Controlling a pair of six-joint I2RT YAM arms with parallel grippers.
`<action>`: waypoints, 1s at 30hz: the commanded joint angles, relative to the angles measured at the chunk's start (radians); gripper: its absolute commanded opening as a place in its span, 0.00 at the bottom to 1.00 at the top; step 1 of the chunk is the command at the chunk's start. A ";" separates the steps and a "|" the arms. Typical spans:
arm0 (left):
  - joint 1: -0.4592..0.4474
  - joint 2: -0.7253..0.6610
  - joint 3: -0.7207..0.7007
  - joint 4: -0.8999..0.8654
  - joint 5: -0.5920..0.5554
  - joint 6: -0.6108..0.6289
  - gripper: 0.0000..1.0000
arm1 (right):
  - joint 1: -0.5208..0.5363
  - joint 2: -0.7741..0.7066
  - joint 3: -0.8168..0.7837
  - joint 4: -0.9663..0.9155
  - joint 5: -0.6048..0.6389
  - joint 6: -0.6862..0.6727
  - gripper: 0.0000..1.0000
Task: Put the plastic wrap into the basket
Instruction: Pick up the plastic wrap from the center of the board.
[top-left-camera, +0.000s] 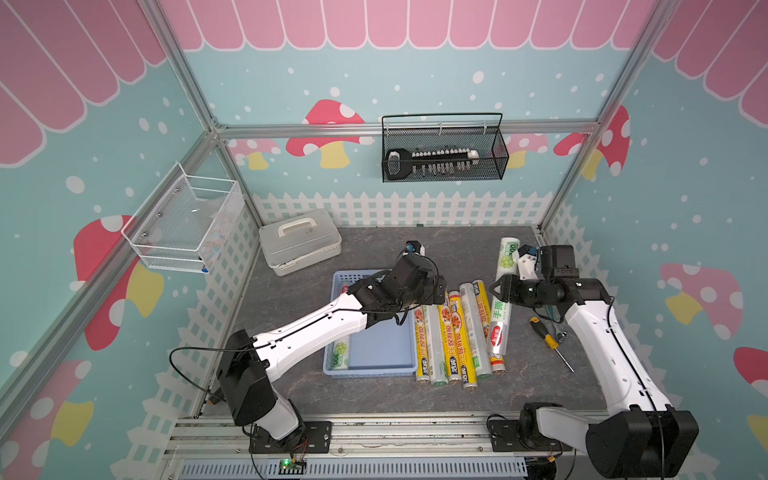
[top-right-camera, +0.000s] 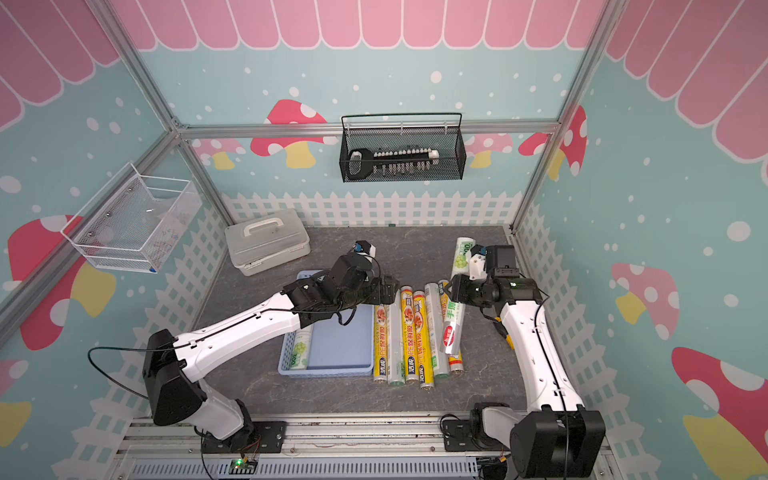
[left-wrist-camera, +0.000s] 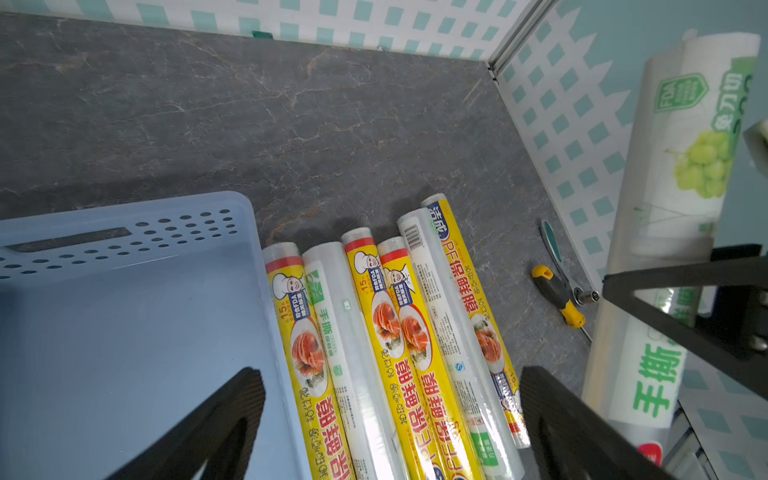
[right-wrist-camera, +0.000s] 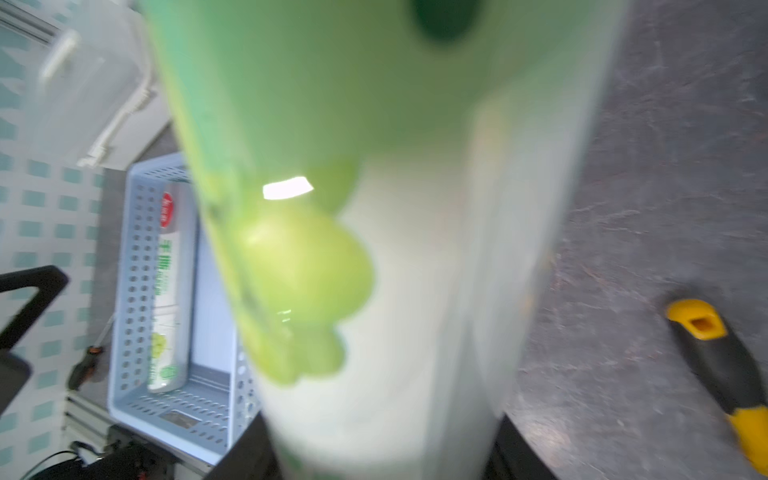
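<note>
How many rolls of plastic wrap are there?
8: one roll in the basket; a row of six beside it; a held roll in the right gripper. More may be hidden.

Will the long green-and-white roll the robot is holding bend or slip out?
Probably stiff: the green-and-white plastic wrap roll looks straight end to end in the right tool. Its shiny wrapper shows glare, so it might slide a little. Being round, it would likely roll if set on the table.

One roll (top-left-camera: 340, 353) in basket (top-left-camera: 370, 371), other rolls (top-left-camera: 455, 332) right of it, screwdriver (top-left-camera: 543, 333) beyond.
</note>
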 joint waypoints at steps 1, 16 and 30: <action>0.028 -0.052 -0.045 0.037 -0.048 -0.031 0.99 | 0.041 -0.029 -0.063 0.194 -0.173 0.151 0.16; 0.179 -0.317 -0.337 0.030 -0.092 -0.161 0.99 | 0.413 0.176 -0.062 0.569 -0.172 0.436 0.16; 0.351 -0.612 -0.580 -0.075 -0.077 -0.217 0.99 | 0.726 0.596 0.247 0.655 -0.188 0.526 0.17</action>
